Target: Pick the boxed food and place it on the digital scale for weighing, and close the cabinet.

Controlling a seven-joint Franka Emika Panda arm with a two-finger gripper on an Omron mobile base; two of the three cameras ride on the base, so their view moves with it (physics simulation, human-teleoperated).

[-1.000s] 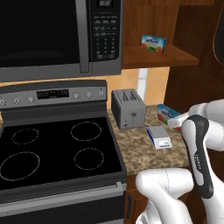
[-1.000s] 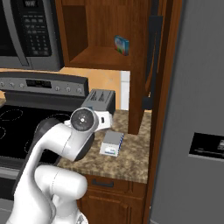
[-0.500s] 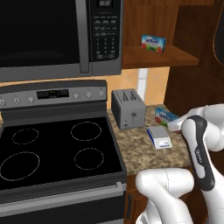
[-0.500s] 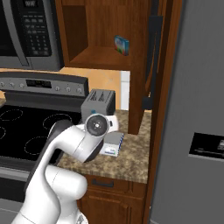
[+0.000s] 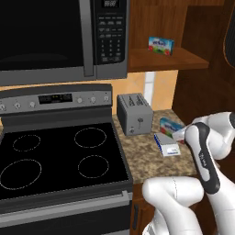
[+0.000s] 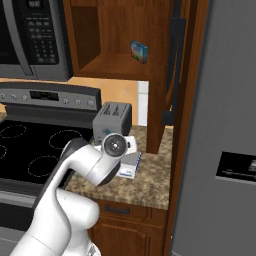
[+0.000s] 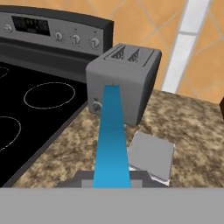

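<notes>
In the hand view a blue boxed food carton [image 7: 111, 135] is seen edge-on, rising from my gripper [image 7: 112, 181], which is shut on it. Just to its right, low on the speckled counter, lies the digital scale [image 7: 151, 154] with its pale grey plate. From the left base view the held carton [image 5: 170, 125] hangs just behind the scale [image 5: 166, 143], with my gripper [image 5: 180, 134] at the carton's right end. The cabinet [image 5: 161, 58] stands open; its door [image 6: 175, 65] with the dark bar handle swings out to the right.
A second, similar carton [image 5: 160, 45] stands on the cabinet shelf. The grey toaster [image 5: 134, 114] sits left of the scale, close to the stove [image 5: 59, 156]. The microwave [image 5: 59, 36] hangs above. A grey fridge [image 6: 225, 140] fills the right side.
My hand has carried the carton a little down and left, closer to the scale. The elbow has swung right and forward.
</notes>
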